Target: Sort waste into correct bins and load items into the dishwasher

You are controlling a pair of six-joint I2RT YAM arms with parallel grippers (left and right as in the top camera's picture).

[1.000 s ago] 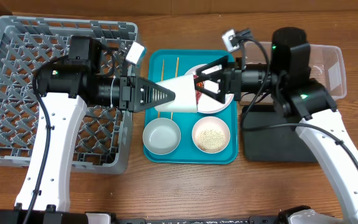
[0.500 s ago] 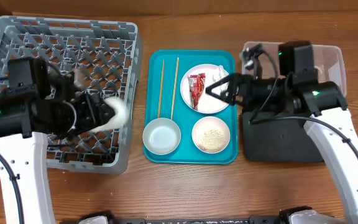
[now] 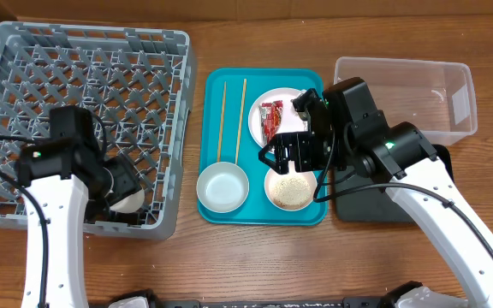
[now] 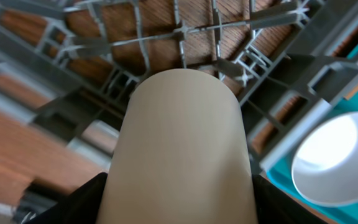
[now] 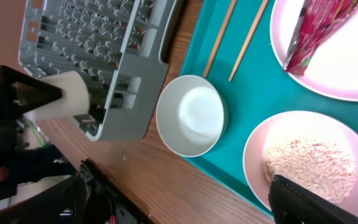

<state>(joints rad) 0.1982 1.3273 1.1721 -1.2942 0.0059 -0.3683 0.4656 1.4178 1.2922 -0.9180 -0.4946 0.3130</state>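
One cup (image 4: pixel 185 149) sits at the near right corner of the rack (image 3: pixel 24 51), clamped in the left gripper (image 3: pixel 123 197), with lattice bars close around it. Right of the rack, the teal tray (image 3: pixel 259 214) carries two chopsticks (image 3: pixel 222 120), an empty bowl (image 3: pixel 222 186), a rice bowl (image 3: pixel 289 192) and a plate (image 3: pixel 282 101) with the red wrapper (image 3: pixel 270 120). The right gripper (image 3: pixel 282 154) hangs over the plate's near edge and the rice bowl, jaws spread wide and empty; its arm hides part of the plate. Further right lie the black tray (image 3: pixel 383 207) and, behind it, the clear tub (image 3: pixel 400 77).
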